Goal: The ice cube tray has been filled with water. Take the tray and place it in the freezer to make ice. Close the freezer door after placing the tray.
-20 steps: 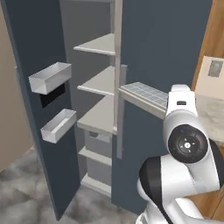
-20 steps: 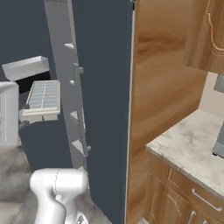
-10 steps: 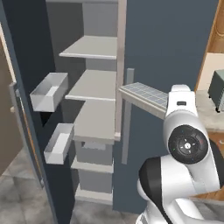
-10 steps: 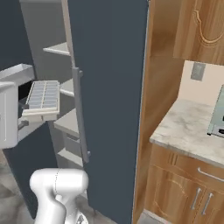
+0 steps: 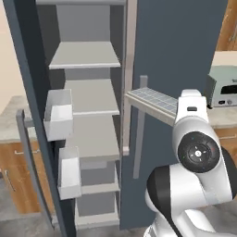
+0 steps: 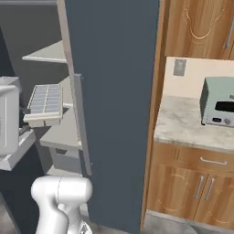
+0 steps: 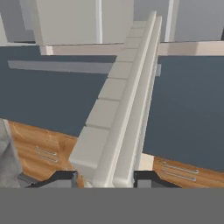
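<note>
Views have swung rightward; gripper (image 7: 105,177) still clamps ice cube tray (image 5: 155,101).

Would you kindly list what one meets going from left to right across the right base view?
Ice cube tray → handle of the closed fridge door → wall outlet → toaster.

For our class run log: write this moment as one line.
fingers: shut on ice cube tray | tray: level, outside freezer | freezer door: open
</note>
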Tool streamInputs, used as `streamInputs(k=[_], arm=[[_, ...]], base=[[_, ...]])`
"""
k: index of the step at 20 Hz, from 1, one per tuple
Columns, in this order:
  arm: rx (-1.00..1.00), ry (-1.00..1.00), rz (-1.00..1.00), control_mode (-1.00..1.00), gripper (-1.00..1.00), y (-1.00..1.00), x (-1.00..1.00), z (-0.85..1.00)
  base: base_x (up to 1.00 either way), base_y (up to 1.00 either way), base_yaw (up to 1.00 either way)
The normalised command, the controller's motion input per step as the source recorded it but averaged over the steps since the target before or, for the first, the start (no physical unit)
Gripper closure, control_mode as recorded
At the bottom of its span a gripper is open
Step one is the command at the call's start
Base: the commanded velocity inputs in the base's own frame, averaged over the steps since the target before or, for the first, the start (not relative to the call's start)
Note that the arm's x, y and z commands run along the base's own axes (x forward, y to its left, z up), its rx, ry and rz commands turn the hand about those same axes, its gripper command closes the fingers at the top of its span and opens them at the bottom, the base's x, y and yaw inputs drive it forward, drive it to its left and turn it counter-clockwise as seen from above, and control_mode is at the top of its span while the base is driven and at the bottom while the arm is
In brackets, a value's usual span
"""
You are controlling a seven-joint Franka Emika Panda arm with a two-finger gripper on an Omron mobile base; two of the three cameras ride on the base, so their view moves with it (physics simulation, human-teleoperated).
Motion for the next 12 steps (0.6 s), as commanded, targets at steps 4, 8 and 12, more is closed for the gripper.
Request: streamInputs(k=[4, 8, 12], arm=[[0.0, 0.0, 0.0, 1.0, 1.0, 0.0, 0.0, 0.0], [0.0, 0.0, 0.0, 1.0, 1.0, 0.0, 0.0, 0.0], [0.04, 0.0, -0.05, -1.0, 1.0, 0.0, 0.0, 0.08]], base=[[0.0, 0.67, -0.43], [0.0, 0.42, -0.37], [0.0, 0.09, -0.2]])
